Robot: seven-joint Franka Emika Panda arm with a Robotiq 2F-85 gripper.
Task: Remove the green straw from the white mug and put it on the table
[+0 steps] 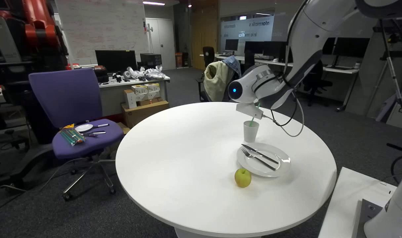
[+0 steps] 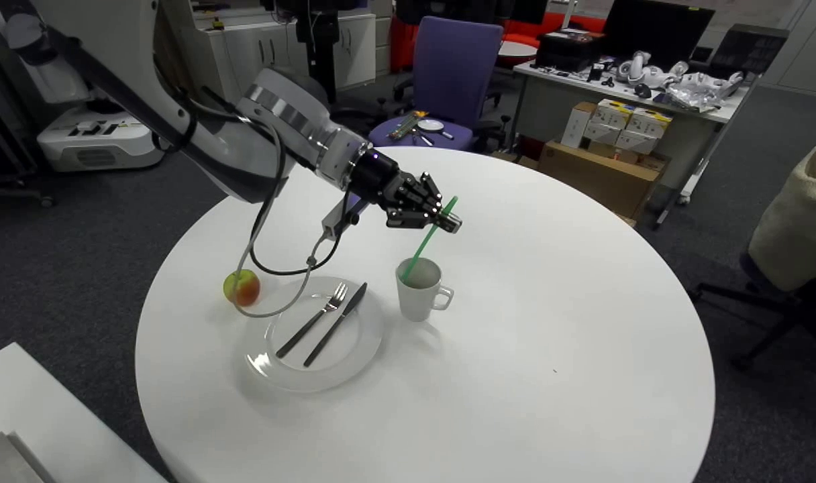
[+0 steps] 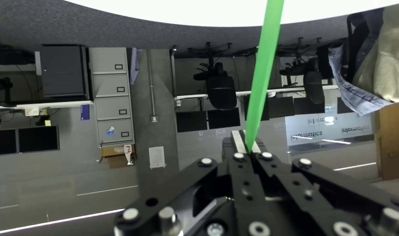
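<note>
The green straw (image 2: 424,249) leans out of the white mug (image 2: 416,305), its lower end inside the mug. My gripper (image 2: 444,219) is shut on the upper part of the straw, above and beyond the mug's rim. In the wrist view the straw (image 3: 265,62) runs up from between the closed fingertips (image 3: 246,143). The mug stands upright on the white table (image 2: 555,288). In an exterior view the mug (image 1: 250,133) stands just below the arm's wrist, which hides the gripper, and a bit of straw (image 1: 252,122) shows above its rim.
A white plate (image 1: 245,162) with a fork (image 1: 259,159) and a knife (image 1: 260,153) lies beside the mug. A yellow-green apple (image 1: 243,178) sits near the plate. The arm's cables (image 2: 264,221) hang over the plate and apple side.
</note>
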